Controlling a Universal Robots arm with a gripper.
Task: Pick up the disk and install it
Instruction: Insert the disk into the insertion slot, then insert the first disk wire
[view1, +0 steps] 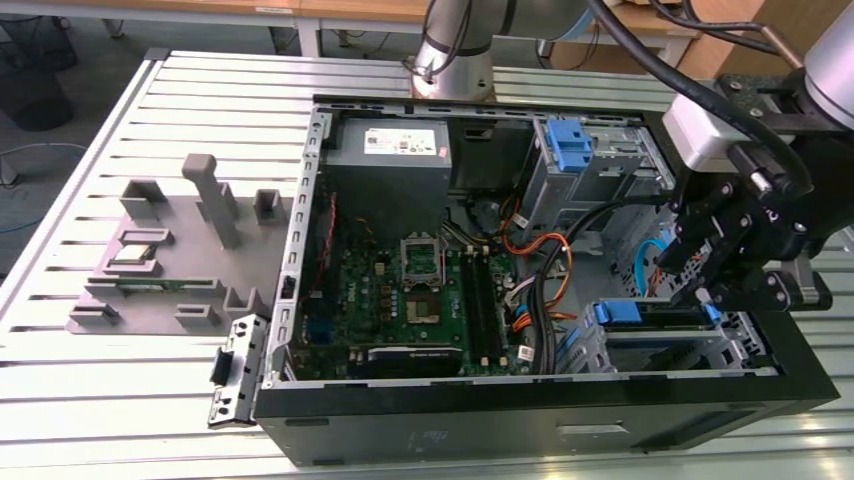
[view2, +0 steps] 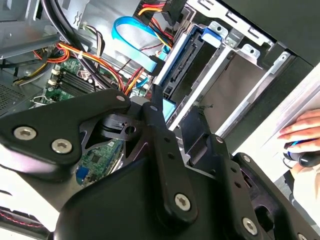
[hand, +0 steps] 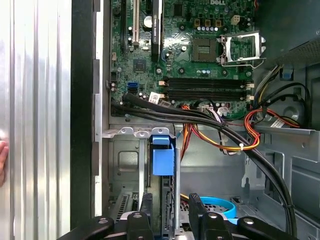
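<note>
The disk (view1: 654, 314) lies in the lower drive cage at the front corner of the open computer case (view1: 534, 415), on the exterior view's right. Its blue side rail and tab (hand: 162, 156) show in the first wrist view, and its connector edge (view2: 186, 60) in the second wrist view. My gripper (view1: 703, 295) hangs right over the disk's outer end. Its two black fingers (hand: 146, 212) stand either side of the disk's edge, with a small gap on one side. The gripper (hand: 171, 202) looks open, with nothing lifted.
Orange, black and blue cables (view1: 561, 260) run close beside the cage. The motherboard (view1: 400, 290) and grey power-supply box (view1: 390, 143) fill the case; a bare blue bracket (view1: 567, 145) sits in the upper bay. A grey fixture (view1: 174, 250) stands on the slatted table. A person's hand (view2: 302, 137) rests nearby.
</note>
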